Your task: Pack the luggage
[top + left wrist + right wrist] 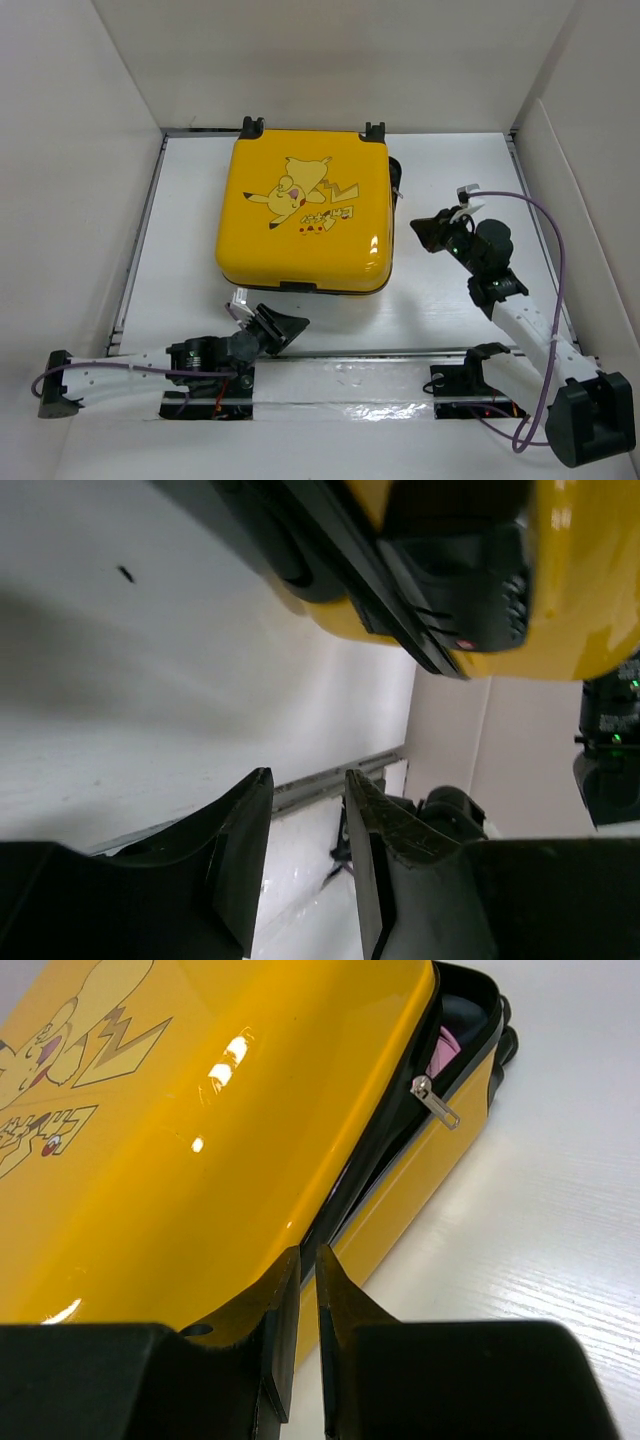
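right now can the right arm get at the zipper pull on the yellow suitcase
Probably yes: the right gripper sits beside the suitcase, whose zipper pull hangs exposed on the gaping side seam, nothing between.

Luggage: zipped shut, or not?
Lid down, not zipped. In the right wrist view the luggage gapes along its side seam; a pink item shows inside, with the zipper pull at the gap.

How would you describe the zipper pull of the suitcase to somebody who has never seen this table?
Find the yellow suitcase lying flat on the white table. On its side facing the right arm, the black seam gapes slightly and something pink shows inside. The zipper pull hangs there: a small silver tab, the only shiny metal piece among yellow shell and black trim.
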You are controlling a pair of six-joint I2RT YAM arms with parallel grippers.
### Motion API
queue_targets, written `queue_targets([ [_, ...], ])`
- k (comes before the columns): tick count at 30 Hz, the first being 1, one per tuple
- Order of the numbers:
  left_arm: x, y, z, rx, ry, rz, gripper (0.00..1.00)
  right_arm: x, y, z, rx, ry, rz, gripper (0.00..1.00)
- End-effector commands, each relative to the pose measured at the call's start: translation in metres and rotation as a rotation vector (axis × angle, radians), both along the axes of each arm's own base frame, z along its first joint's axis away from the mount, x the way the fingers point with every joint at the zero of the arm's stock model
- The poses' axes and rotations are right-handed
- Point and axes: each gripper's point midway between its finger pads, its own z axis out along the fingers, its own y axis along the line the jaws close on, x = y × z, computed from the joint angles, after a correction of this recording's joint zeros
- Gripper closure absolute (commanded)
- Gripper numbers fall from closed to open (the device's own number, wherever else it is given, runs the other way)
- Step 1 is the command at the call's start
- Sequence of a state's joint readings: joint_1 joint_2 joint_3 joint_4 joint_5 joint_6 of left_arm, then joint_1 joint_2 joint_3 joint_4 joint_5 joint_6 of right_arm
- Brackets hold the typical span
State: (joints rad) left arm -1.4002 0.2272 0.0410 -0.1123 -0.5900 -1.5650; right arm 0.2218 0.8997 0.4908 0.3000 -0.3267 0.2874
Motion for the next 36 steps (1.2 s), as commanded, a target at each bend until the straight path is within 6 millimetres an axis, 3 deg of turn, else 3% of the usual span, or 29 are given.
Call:
queue_targets([
  [1,0.023,0.038,-0.052,0.069,0.080,0.247,0.67,0.001,0.003,0.012,0.000,-0.060,0.032,0.82],
  [3,0.032,0.040,-0.044,0.073,0.064,0.299,0.65,-0.001,0.004,0.015,0.004,-0.068,0.042,0.82],
  [6,0.060,0.054,-0.003,0.232,-0.053,0.402,0.63,-0.003,0.006,0.019,0.013,-0.075,0.055,0.83],
  [7,0.069,0.058,0.010,0.355,-0.139,0.404,0.63,-0.004,0.007,0.020,0.014,-0.078,0.058,0.83],
  [8,0.076,0.048,0.050,0.309,-0.183,0.422,0.63,-0.006,0.009,0.022,0.013,-0.081,0.064,0.84],
  [10,0.087,0.042,0.083,0.412,-0.320,0.409,0.61,-0.012,0.010,0.041,0.010,-0.129,0.063,0.84],
  [11,0.095,0.035,0.115,0.344,-0.360,0.440,0.59,-0.013,0.008,0.043,-0.008,-0.131,0.041,0.84],
  [13,0.104,0.033,0.134,0.360,-0.413,0.436,0.54,-0.021,0.013,0.069,-0.010,-0.189,0.040,0.85],
  [14,0.119,0.041,0.147,0.321,-0.426,0.489,0.53,-0.021,0.011,0.070,-0.026,-0.186,0.023,0.85],
  [17,0.137,0.033,0.142,0.288,-0.426,0.400,0.47,-0.028,0.022,0.079,-0.031,-0.200,0.053,0.85],
  [18,0.154,0.051,0.138,0.301,-0.409,0.450,0.47,-0.029,0.024,0.080,-0.029,-0.203,0.059,0.84],
  [19,0.156,0.046,0.133,0.293,-0.400,0.398,0.46,-0.032,0.029,0.081,-0.029,-0.206,0.076,0.83],
  [22,0.171,0.057,0.136,0.303,-0.426,0.437,0.42,-0.034,0.035,0.077,-0.041,-0.199,0.088,0.81],
  [25,0.183,0.057,0.149,0.327,-0.462,0.462,0.40,-0.034,0.034,0.076,-0.055,-0.201,0.073,0.81],
  [26,0.188,0.056,0.166,0.306,-0.491,0.474,0.40,-0.035,0.034,0.076,-0.054,-0.204,0.065,0.82],
  [27,0.190,0.053,0.170,0.327,-0.510,0.457,0.39,-0.037,0.035,0.074,-0.052,-0.206,0.065,0.94],
  [28,0.191,0.051,0.179,0.326,-0.531,0.451,0.40,-0.037,0.033,0.071,-0.052,-0.200,0.058,0.99],
  [30,0.186,0.043,0.202,0.295,-0.578,0.434,0.40,-0.041,0.034,0.059,-0.050,-0.195,0.073,1.00],
  [33,0.173,0.037,0.216,0.299,-0.637,0.396,0.54,-0.046,0.038,0.038,-0.043,-0.172,0.093,1.00],
  [34,0.168,0.032,0.217,0.286,-0.647,0.359,0.66,-0.047,0.038,0.016,-0.052,-0.134,0.095,1.00],
  [36,0.165,0.026,0.200,0.298,-0.630,0.308,0.78,-0.046,0.041,0.008,-0.028,-0.130,0.101,1.00],
])
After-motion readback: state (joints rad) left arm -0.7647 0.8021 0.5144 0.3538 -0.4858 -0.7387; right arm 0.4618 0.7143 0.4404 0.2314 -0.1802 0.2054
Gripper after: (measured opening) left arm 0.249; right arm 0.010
